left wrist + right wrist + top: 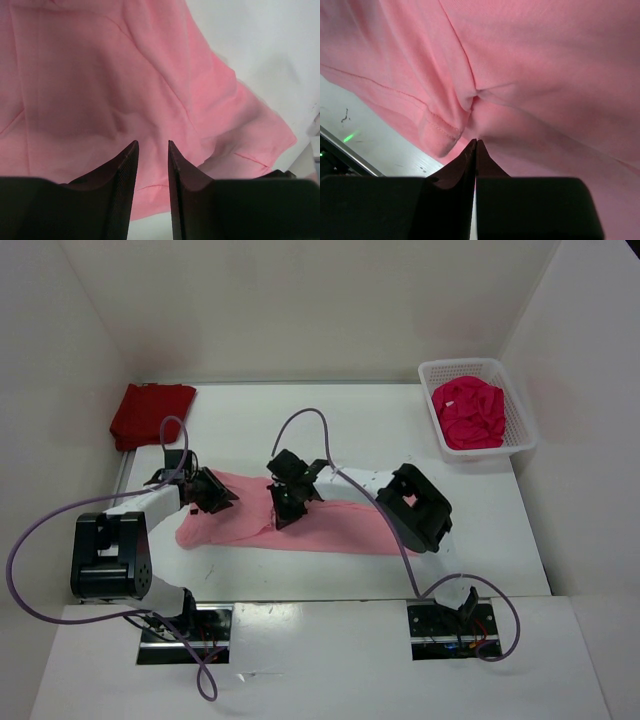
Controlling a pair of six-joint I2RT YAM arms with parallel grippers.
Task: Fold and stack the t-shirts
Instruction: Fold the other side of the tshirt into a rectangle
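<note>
Right gripper (476, 144), closed, is just over the light pink shirt (340, 525) mid-body; left gripper (153, 144) hovers open near its edge.

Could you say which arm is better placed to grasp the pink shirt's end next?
Left, probably: the left gripper stands open over the end of the pink shirt, while the right gripper is shut at its middle.
</note>
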